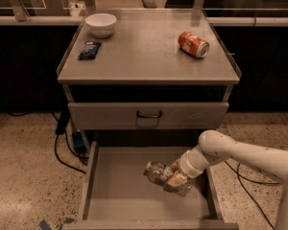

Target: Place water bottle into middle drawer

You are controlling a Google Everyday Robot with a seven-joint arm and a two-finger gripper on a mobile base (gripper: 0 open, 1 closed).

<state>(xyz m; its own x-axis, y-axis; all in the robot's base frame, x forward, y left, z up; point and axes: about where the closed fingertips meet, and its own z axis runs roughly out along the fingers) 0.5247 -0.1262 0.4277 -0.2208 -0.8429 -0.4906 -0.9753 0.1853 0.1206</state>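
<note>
The water bottle (157, 171), clear crinkled plastic, is held tilted inside the open middle drawer (115, 195), near its right side. My gripper (176, 179) comes in from the right on a white arm and is shut on the water bottle's right end, low over the drawer floor. The bottle's cap end points left; its label is mostly hidden by the gripper.
A red soda can (193, 44) lies on the cabinet top at right. A white bowl (101, 24) and a dark snack packet (89, 50) sit at top left. A closed drawer front with black handle (149, 115) is above the open drawer. Cables run on the floor at left and right.
</note>
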